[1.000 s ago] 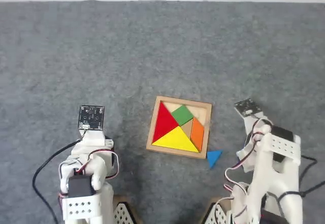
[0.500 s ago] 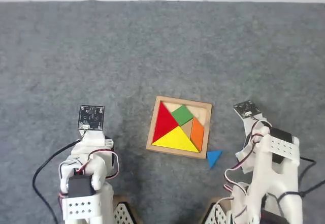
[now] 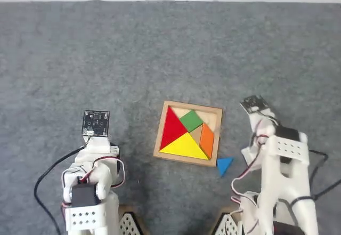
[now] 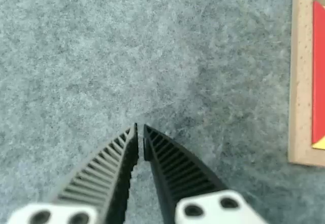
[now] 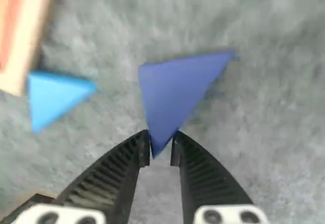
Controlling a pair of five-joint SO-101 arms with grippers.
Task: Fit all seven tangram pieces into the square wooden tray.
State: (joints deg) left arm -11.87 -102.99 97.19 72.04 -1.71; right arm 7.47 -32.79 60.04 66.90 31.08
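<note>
Right gripper point(image 5: 160, 135) pinches the dark blue triangle point(image 5: 175, 89) by a corner, right of the light blue triangle point(image 5: 53, 96) and tray point(image 3: 194, 106).

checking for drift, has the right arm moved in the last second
Yes. In the high view the right arm has shifted forward and slightly left, toward the tray's far right corner.

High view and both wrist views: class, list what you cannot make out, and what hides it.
High view: the right arm covers the dark blue triangle.
Left wrist view: the picture's edge cuts off the wooden tray beyond one frame side.
Right wrist view: whether that triangle is lifted, unclear.
High view: the tray's pale patch is too small to tell piece from bare wood.
</note>
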